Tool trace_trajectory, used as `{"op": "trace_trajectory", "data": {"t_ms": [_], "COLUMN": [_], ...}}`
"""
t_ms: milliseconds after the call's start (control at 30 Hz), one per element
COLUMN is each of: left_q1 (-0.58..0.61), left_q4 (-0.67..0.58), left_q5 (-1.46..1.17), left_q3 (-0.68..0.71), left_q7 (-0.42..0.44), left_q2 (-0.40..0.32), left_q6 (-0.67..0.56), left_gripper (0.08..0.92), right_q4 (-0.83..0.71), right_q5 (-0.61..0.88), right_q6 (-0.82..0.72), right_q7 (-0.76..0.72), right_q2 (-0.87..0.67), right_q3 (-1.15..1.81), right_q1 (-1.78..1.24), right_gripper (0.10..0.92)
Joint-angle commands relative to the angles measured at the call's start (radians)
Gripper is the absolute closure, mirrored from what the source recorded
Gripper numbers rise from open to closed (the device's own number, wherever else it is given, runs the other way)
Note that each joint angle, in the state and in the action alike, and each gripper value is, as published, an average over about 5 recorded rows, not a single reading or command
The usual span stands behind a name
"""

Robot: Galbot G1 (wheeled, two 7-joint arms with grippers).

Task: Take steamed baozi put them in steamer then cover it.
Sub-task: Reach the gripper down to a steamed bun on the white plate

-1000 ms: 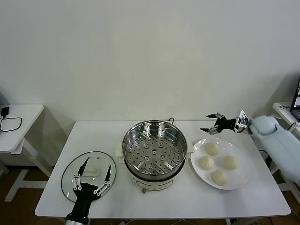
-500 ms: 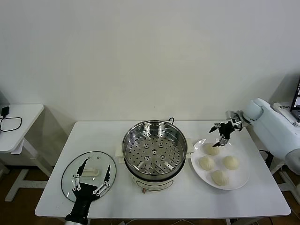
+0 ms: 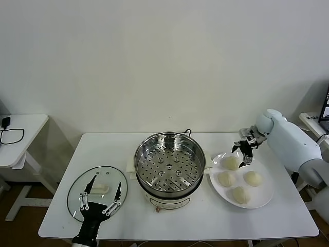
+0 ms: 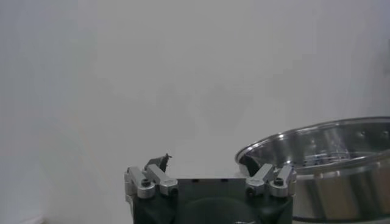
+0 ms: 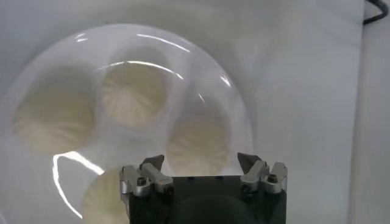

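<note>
Four baozi (image 3: 236, 178) all sitting on the plate (image 3: 262, 199), none in the steamer (image 3: 169, 162) yet. Grouped in a loose diamond, near one another but not squashed together, so room for fingers to slip in around any one of them. Seen from the right wrist too: pleated tops, plate (image 5: 234, 115) rim curving round them.

Right tool (image 3: 242, 153) hanging just over the far bun (image 3: 232, 162), one of the two nearest the steamer, pointing down, jaws spread wide, nothing held. Probably lined up for a top-down pinch on that one, which makes sense as a short carry across. Soft dough, so a gentle squeeze looks wise or the pleats get dented.

Steamer right beside the plate, mid-counter (image 3: 205, 221), open on top, perforated tray bare and ready. Cord trailing off the back. Open top is the whole point, otherwise nowhere to drop buns.

Glass lid (image 3: 97, 192) parked flat over on the left side of the counter, handle up, well clear of the steamer so it doesn't block loading. Left tool (image 3: 101, 196) hovering over it, jaws wide as well, gripping nothing. Looks like it's just waiting there for the covering step at the end. Left wrist view only shows the steamer (image 4: 323, 164) side-on past the fingers.
</note>
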Motion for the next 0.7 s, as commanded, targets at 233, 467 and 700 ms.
{"op": "trace_trajectory", "data": {"t_ms": [233, 467, 700], "left_q1": [0.001, 0.0, -0.002], "left_q4": [0.0, 0.003, 0.005], "left_q5": [-0.008, -0.008, -0.008], "left_q3": [-0.004, -0.003, -0.002], "left_q7": [-0.004, -0.005, -0.007], "left_q2": [0.0, 0.0, 0.0], "left_q6": [-0.003, -0.004, -0.005], "left_gripper": [0.177, 0.177, 0.177], "right_q4": [-0.037, -0.038, -0.023], "right_q5": [-0.063, -0.064, -0.063], "right_q6": [0.01, 0.01, 0.013], "right_q7": [0.06, 0.064, 0.071], "right_q2": [0.048, 0.053, 0.046], "right_q3": [-0.031, -0.032, -0.035], "right_q1": [-0.01, -0.02, -0.027], "right_gripper": [0.203, 0.212, 0.29]}}
